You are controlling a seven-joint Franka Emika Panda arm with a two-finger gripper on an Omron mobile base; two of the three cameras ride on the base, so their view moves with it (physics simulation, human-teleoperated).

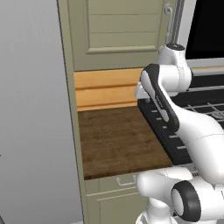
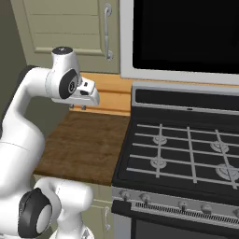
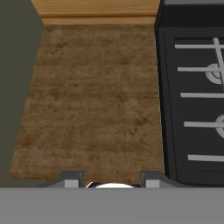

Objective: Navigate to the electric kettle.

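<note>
**Now over a dark wood counter beside the stove**

So we are looking at a narrow stretch of brown wooden countertop (image 1: 118, 140), dark and grainy, squeezed between a tall grey-green side panel (image 1: 30, 109) on its left and a black gas stove (image 2: 182, 149) on its right. The stove sits just beside the counter, edge to edge, with grey grates running over round burners and a row of knobs along its front. Behind the counter runs a pale, honey-coloured wooden backsplash (image 1: 105, 89), and above that a cream cabinet door (image 2: 65, 28) with a curved metal handle. Over the stove hangs a big black panel in a light frame (image 2: 182, 35). Below the counter there's a cream drawer front (image 1: 113, 183) with a small handle.

The white arm is folded up high, and the gripper (image 2: 77, 107) hangs above the front edge of the counter, pointing down. From the hand view, the two finger tips (image 3: 70, 180) stand well apart, jaws wide, nothing between them, just bare wood below.

As for the electric kettle, I can't place it from these views.
</note>
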